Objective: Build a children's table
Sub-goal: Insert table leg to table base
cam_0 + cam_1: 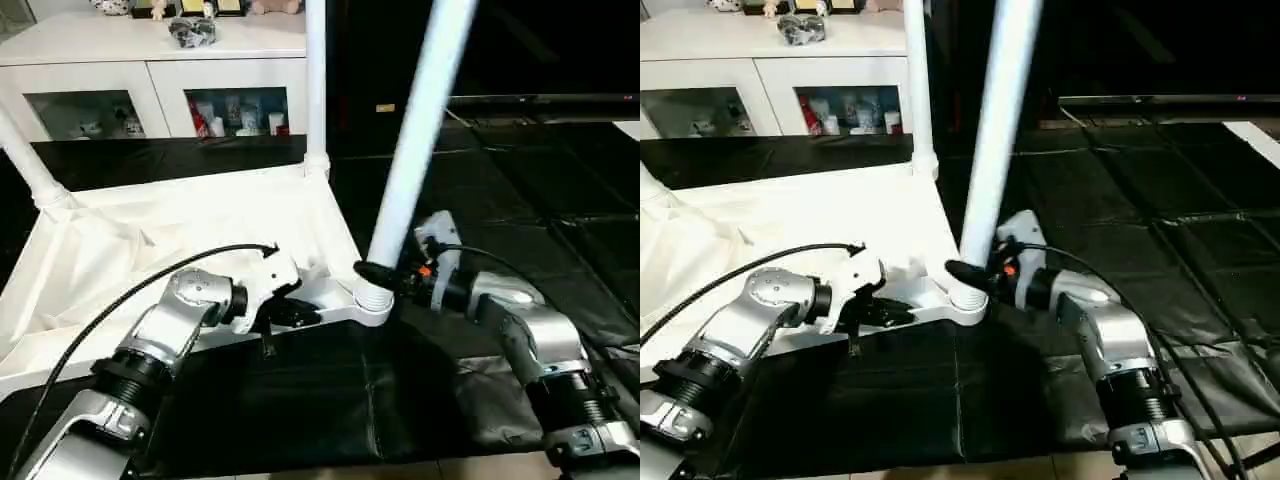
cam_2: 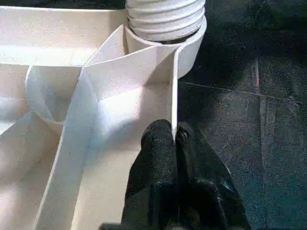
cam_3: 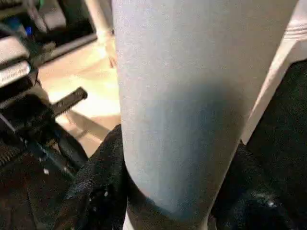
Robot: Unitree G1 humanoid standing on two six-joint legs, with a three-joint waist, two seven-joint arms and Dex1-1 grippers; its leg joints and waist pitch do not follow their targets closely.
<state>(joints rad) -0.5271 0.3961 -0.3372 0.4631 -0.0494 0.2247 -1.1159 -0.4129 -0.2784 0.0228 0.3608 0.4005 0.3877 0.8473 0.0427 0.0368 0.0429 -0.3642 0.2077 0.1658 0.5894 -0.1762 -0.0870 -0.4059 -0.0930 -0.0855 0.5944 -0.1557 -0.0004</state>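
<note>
White plastic leg (image 1: 415,150) is seating in near corner socket (image 1: 374,300) w/ right gripper (image 1: 378,272) clamping its base; left gripper (image 2: 173,143) is pinching tabletop (image 1: 170,250) rim. Next prob: twisting leg upright, tight.

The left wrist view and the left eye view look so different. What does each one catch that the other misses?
The left wrist view shows closer up the left gripper pinching the table top's thin rim and the screw ridges on the leg's end. The left eye view alone shows the right gripper around that leg, two more standing legs and the cabinet. Both show the corner socket.
</note>
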